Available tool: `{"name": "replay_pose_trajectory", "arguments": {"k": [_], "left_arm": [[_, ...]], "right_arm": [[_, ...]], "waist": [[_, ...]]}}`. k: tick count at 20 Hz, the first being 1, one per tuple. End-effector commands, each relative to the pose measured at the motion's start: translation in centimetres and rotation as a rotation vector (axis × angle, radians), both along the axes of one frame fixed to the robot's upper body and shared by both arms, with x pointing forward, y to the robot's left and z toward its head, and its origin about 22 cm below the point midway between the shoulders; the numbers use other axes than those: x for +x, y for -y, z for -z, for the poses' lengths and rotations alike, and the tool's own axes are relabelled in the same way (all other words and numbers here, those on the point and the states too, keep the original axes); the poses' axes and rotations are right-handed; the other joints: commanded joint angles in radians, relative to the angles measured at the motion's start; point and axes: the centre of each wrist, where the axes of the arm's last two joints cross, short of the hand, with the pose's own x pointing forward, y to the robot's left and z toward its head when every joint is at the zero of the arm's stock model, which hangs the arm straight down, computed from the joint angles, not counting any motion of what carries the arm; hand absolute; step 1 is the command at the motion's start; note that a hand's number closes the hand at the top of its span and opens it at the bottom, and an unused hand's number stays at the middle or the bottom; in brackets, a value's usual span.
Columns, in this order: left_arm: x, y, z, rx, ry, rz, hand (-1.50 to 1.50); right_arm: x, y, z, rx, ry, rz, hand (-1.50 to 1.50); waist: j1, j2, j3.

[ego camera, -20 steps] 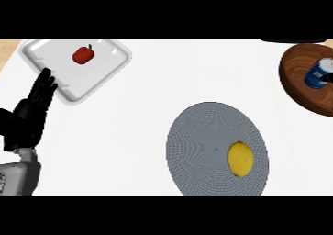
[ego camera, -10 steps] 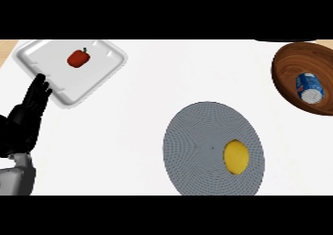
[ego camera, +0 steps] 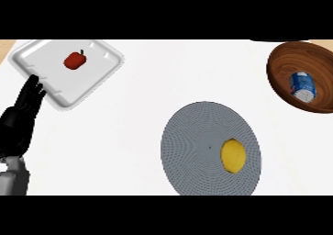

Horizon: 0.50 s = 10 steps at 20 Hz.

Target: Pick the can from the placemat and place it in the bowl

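Blue can lies inside the bowl: likely light, stiff, slippery; best grasped around its sides. Left hand rests, fingers straight.

- Can: blue, with white at one end and white markings.
- Bowl: brown, wood-grained.
- Placemat: grey, finely woven texture.
- Lemon: yellow.
- Tray: white.
- Pepper: red.
- Counter: white.
- Left hand: black, on a grey forearm.
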Motion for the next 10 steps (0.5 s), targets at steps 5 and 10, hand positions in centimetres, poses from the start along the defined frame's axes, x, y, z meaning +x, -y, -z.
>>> {"name": "replay_pose_trajectory", "arguments": {"k": [5, 10], "left_arm": [[-0.4, 1.0, -0.2, -0.02, -0.014, 0.013, 0.0], [1.0, 0.0, -0.6, 0.004, 0.003, 0.003, 0.0]], "right_arm": [[-10.2, 3.8, 0.9, 0.057, 0.11, -0.07, -1.5], [-12.2, 2.4, 1.0, 0.055, 0.18, -0.11, -1.5]], "waist": [[0.001, 0.001, 0.0], [0.011, 0.005, 0.0]]}}
